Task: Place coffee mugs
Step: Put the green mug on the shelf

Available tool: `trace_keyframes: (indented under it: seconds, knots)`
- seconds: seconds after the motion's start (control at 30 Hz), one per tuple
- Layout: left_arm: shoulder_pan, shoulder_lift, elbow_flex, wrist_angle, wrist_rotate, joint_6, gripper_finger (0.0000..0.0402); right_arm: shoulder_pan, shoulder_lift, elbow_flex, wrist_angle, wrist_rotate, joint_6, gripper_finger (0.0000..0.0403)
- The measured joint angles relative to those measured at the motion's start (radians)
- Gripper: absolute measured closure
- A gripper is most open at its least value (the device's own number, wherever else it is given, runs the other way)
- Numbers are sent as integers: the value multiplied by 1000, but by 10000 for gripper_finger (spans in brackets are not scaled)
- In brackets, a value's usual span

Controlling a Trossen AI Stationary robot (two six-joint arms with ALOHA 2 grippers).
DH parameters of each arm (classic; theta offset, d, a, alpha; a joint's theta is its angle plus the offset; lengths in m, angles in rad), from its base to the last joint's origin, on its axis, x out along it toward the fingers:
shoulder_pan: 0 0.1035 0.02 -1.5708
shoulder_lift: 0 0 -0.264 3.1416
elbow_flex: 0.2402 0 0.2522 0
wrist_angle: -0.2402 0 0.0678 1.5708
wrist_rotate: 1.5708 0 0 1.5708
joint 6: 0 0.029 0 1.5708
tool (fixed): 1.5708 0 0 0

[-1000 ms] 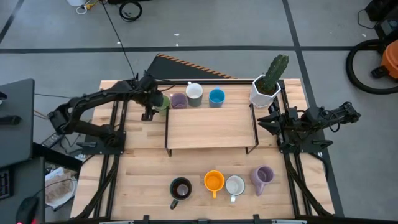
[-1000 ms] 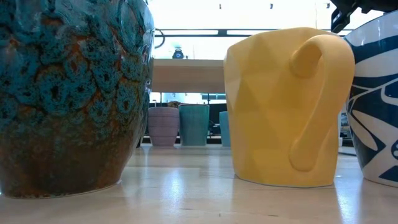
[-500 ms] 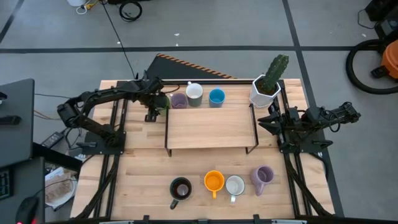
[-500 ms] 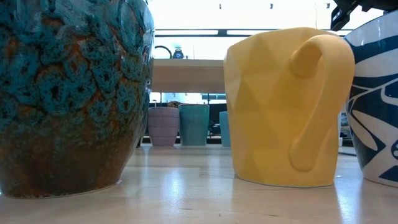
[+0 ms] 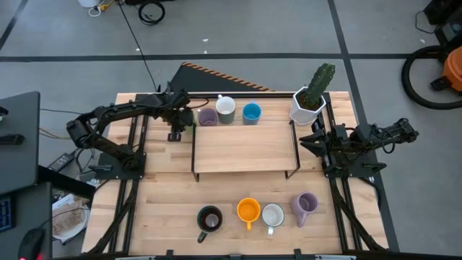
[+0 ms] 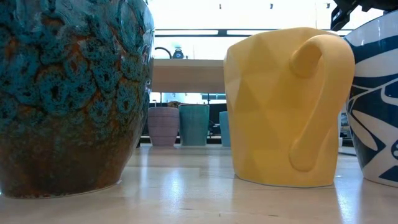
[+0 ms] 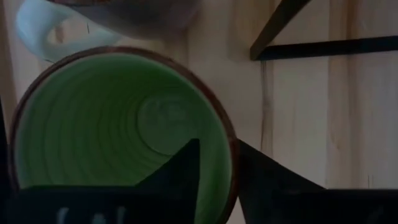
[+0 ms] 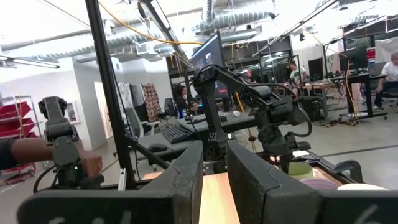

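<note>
Straddling the green mug's [image 7: 118, 130] rim, the left gripper [image 5: 179, 120] has one finger inside and one outside, narrowed onto the wall. That mug stands on the worktop [image 5: 166, 195] at ten o'clock, beside the lavender mug [image 5: 208, 116]. Right gripper [image 5: 312, 141] waits at three o'clock, fingers narrow, holding nothing.

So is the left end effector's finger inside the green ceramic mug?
Yes: in the left wrist view one dark finger sits inside the green ceramic mug, the other outside its rim.

Things around the wooden bench [image 5: 166, 188]

A white pot with a cactus [image 5: 310, 97] stands at the far right corner; a low wooden shelf [image 5: 245, 148] sits mid-bench; an orange vacuum [image 5: 453, 68] is on the floor.
</note>
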Motion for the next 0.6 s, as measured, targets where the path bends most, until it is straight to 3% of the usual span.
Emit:
trace_keyframes:
  seconds: [0.23, 0.4, 0.6]
  knots:
    - [0, 0, 0, -16, -6, 4, 375, 0, 0, 0, 0, 0, 0, 325]
    - [-8, -7, 23, -59, -90, 5, 377, 0, 0, 0, 0, 0, -1, 325]
    - [-5, -10, 196, -223, -156, -14, 377, 0, 0, 0, 0, 4, -9, 325]
